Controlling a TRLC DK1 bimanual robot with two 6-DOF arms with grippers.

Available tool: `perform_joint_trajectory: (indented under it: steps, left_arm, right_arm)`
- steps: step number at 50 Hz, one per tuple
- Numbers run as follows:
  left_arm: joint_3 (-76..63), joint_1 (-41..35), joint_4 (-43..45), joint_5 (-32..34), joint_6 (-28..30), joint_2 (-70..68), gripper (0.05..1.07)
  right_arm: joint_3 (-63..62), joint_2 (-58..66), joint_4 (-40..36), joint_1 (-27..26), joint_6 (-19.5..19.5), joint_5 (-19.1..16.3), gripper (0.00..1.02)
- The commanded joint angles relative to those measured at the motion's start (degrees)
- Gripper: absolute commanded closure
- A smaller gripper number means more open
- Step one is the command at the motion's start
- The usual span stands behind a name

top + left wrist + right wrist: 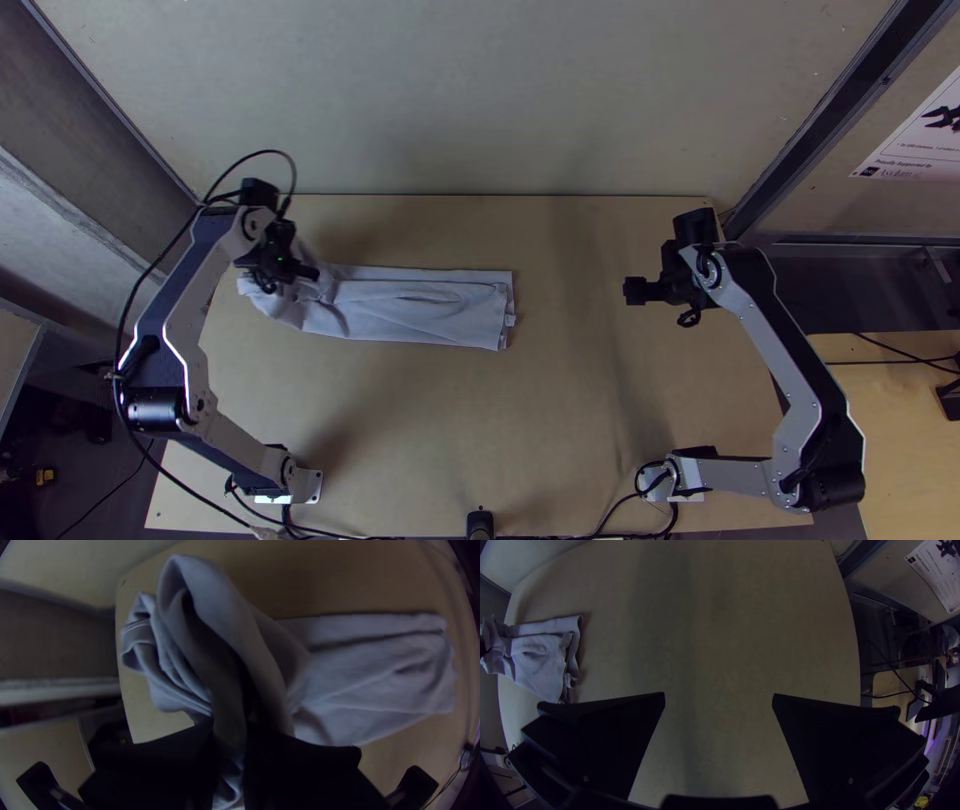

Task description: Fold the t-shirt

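The pale t-shirt [425,305] lies on the left part of the wooden table [570,430], folded into a long, narrow strip that runs sideways from beneath the left gripper [278,270] toward the middle. Its end nearer the middle is fairly flat and straight-edged, with layers of cloth stacked one on another, and a few soft creases run along the top. The other end is bunched and rumpled, with loose folds. In the left wrist view, the left gripper's jaws are closed on the cloth, pinching a gathered part of it between the two black fingers [310,757]; beyond them a thick fold stands up in a loop, and the rest spreads out flat to one side. The right gripper [638,291] is over the right part of the table, well apart from the t-shirt. Its jaws stand wide open, with bare table seen between them in the right wrist view. A printed sheet [920,135] is on the wall at the right, and dark cables [600,525] run along the table's near edge.
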Motion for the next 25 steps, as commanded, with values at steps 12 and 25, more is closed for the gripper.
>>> perform_joint_trajectory:
  steps: [12,25]
  left_arm:
    - [11.18,-17.72,-11.61,-4.50,-7.89,1.02,1.05]
    - [22.96,-29.93,-17.41,-6.69,-15.09,11.65,1.05]
  right_arm:
    - [-4.40,-4.00,0.19,-3.13,-1.59,0.47,0.04]
    - [-6.68,-5.93,1.86,-4.54,-1.76,0.47,0.04]
